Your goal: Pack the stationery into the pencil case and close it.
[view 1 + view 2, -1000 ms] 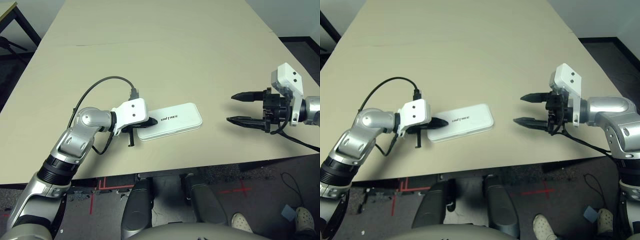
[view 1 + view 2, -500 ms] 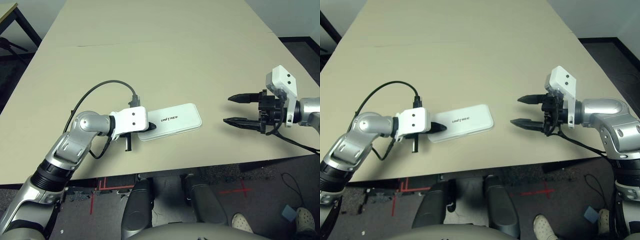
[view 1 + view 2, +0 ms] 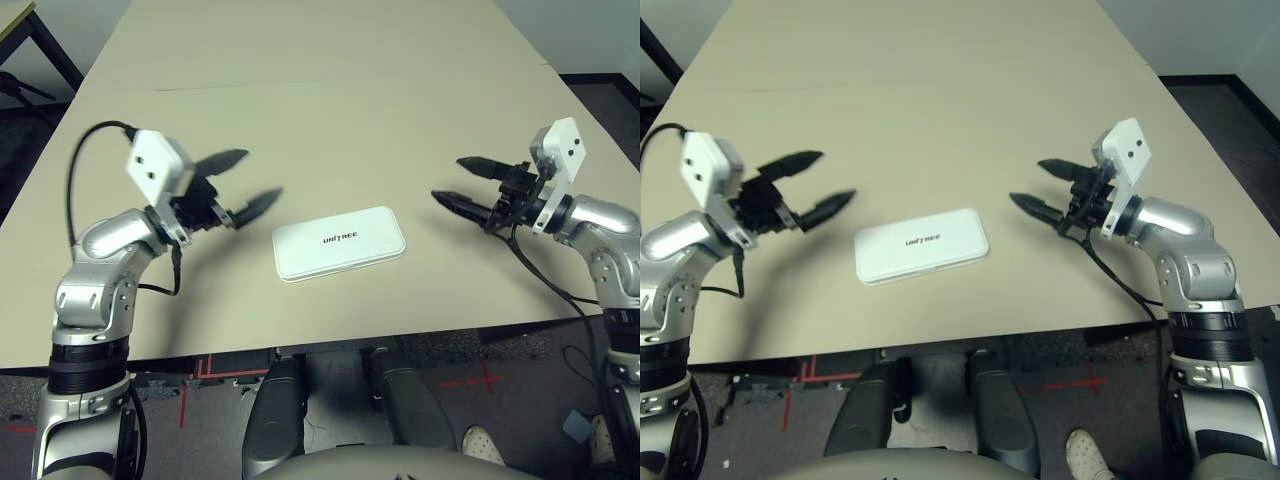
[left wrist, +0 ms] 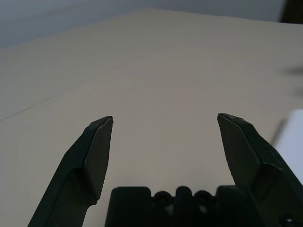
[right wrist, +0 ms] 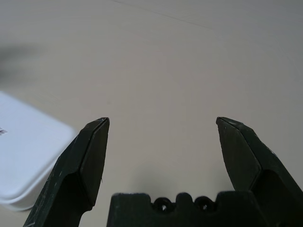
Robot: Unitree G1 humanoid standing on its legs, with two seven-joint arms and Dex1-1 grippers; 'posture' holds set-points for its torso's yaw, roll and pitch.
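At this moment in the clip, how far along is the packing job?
Done, by the look of it: the flat white hard-plastic pencil case lies shut on the beige table, lettered lid up, with no stationery lying loose around it. In hand: nothing; the left gripper and right gripper hang open and empty on either side, clear of the case. Left: seemingly nothing.

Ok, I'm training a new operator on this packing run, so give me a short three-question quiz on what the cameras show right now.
1. True or false: the pencil case lies shut on the table.
2. Which gripper touches the case? A) left gripper B) right gripper C) neither
3. Fill in: the lettering on the case lid reads ____.

Key: 1 true. 2 C, both stand open and apart from it, one on each side. 3 UNITREE.
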